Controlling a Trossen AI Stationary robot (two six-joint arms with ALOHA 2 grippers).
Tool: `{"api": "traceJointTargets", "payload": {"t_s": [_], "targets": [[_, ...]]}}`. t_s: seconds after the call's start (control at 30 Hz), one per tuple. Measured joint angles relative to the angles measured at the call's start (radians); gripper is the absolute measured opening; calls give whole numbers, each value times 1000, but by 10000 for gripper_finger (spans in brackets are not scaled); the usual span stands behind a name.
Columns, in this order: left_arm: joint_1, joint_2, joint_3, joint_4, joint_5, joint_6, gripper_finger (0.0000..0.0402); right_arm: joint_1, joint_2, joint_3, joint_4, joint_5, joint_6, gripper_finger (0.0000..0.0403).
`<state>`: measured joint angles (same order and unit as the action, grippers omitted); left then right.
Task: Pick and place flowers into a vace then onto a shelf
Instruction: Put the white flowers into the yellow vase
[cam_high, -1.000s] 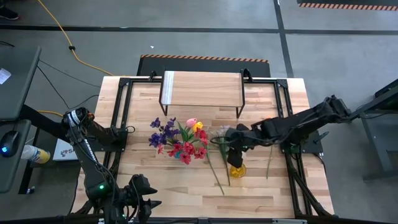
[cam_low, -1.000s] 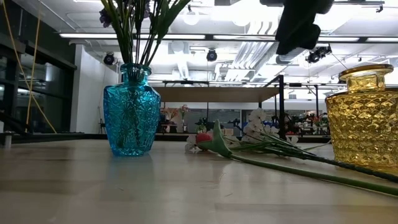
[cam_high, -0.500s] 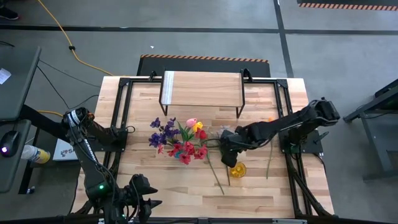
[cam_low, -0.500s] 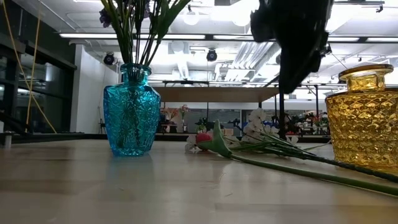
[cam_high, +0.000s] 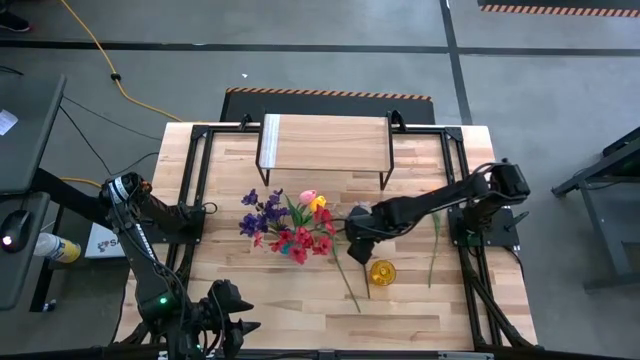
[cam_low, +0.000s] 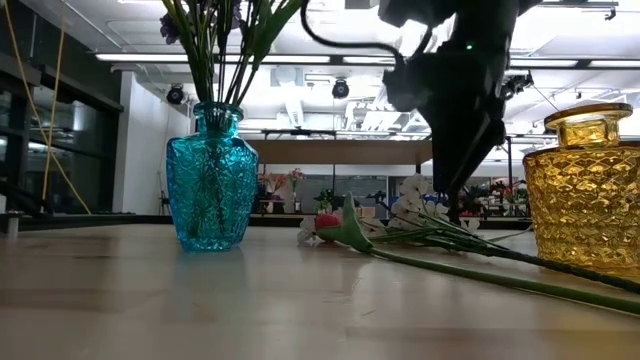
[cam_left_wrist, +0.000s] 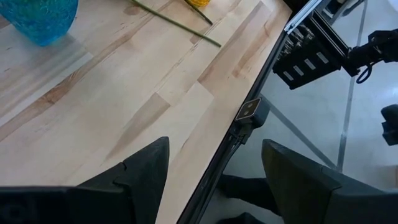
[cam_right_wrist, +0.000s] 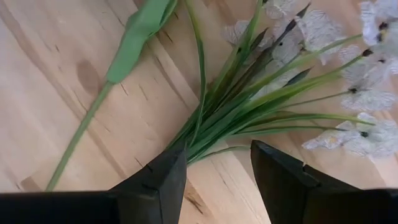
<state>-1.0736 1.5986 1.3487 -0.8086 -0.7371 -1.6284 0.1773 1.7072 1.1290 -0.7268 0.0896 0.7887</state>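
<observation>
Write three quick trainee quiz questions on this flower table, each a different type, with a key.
1. True or false: the blue glass vase holds flower stems.
2. The right hand hangs open over: A) the white-bloomed green spray B) the light-wood shelf on black legs C) the amber glass vase
3. Fill in: the left hand waits open at the table's near ____ corner.

Key: 1 true; 2 A; 3 left.

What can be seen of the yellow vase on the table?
The yellow vase is amber, glass-like, with a diamond-cut pattern, a bulging body, narrow neck and flat rim. It stands upright on the wooden table and looks empty from above. A long green stem lies in front of its base; contact cannot be told. The right gripper hovers beside it, not touching.
</observation>
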Motion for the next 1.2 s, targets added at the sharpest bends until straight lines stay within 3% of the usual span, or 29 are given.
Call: {"api": "traceJointTargets", "payload": {"t_s": [1.2], "targets": [[0,0,0,5,6,0,287,-7,142,0,50,11,113,170]]}}
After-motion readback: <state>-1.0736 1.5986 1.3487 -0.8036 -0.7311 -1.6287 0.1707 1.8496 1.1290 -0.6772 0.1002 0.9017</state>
